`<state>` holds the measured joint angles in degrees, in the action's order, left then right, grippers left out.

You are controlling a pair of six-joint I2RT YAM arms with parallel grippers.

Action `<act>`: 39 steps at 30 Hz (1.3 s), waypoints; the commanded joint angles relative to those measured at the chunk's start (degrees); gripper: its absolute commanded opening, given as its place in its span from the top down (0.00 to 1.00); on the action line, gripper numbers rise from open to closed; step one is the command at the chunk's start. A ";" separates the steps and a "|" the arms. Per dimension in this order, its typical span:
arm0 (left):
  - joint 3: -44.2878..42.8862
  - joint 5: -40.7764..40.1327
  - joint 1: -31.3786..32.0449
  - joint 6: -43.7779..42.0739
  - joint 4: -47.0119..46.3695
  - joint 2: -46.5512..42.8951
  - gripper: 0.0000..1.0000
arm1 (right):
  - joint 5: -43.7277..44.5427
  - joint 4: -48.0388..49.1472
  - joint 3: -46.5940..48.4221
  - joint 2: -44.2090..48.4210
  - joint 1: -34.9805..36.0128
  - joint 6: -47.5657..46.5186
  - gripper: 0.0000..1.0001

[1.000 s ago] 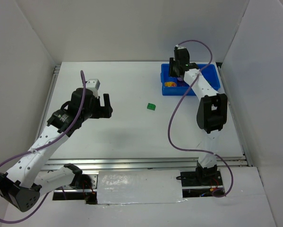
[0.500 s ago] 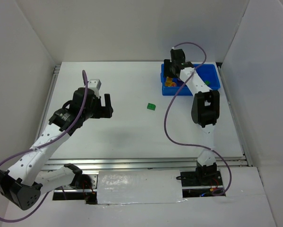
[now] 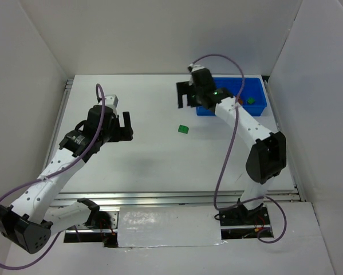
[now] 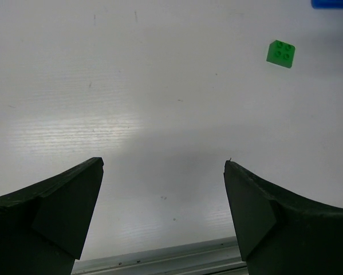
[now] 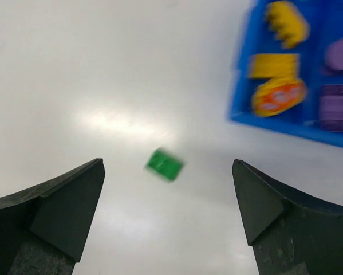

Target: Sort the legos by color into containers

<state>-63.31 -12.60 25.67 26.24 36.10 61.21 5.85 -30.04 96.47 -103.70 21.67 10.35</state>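
From above, the right gripper hangs just left of the blue tray at the upper right of the frame. Its fingers are spread wide with nothing between them. One green brick lies alone on the white table near the centre, a little below that gripper and well apart from the tray. A small green speck sits in the tray's right end, which is probably where green belongs. The left gripper hovers at middle left, also wide and empty, with its open end towards the brick (too far off to be the likelier picker, I judge).

In the left wrist view, the left gripper shows both dark fingers low in the frame and far apart over bare table. The green brick sits studs up at the upper right, and a sliver of the blue tray shows at the top right corner.

The right wrist view is blurred. The right gripper is open wide, and the green brick appears midway between its fingertips but down on the table, not gripped. The blue tray fills the upper right, with yellow bricks and an orange piece in one compartment. Purple pieces are in the next. Colours seem already grouped, so the loose green brick looks like the last one outstanding.
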 commanded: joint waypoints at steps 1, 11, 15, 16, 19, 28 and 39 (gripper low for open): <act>-0.85 -2.43 -0.88 1.45 -0.41 -1.26 0.00 | -1.35 -0.10 -8.37 5.17 10.13 -0.85 0.00; -0.68 0.91 -0.89 0.30 -0.50 -1.36 0.00 | -5.93 -11.62 -1.81 -7.03 12.00 -19.64 0.00; -0.15 1.35 -0.97 0.13 -1.11 -2.14 0.00 | -6.55 -14.07 3.88 -12.48 10.33 -26.16 0.04; -0.06 1.70 -0.89 -0.05 -1.29 -2.32 0.01 | -6.90 -15.56 5.30 -14.41 10.06 -28.08 0.04; 0.20 1.96 -0.89 -0.31 -1.47 -2.67 0.00 | -9.35 -16.10 8.47 -16.00 8.83 -31.08 0.03; 0.12 0.56 -0.89 -0.66 -1.64 -2.41 0.00 | -13.32 -19.27 11.03 -21.81 7.07 -31.62 0.02; 0.11 2.23 -1.59 -1.10 -2.08 -1.71 0.00 | -11.12 -21.28 13.92 -28.04 6.37 -29.95 0.07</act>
<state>-63.31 -11.18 24.64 26.72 35.94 59.75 -4.95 -49.21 107.66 -131.15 28.34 -19.84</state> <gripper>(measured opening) 0.995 0.953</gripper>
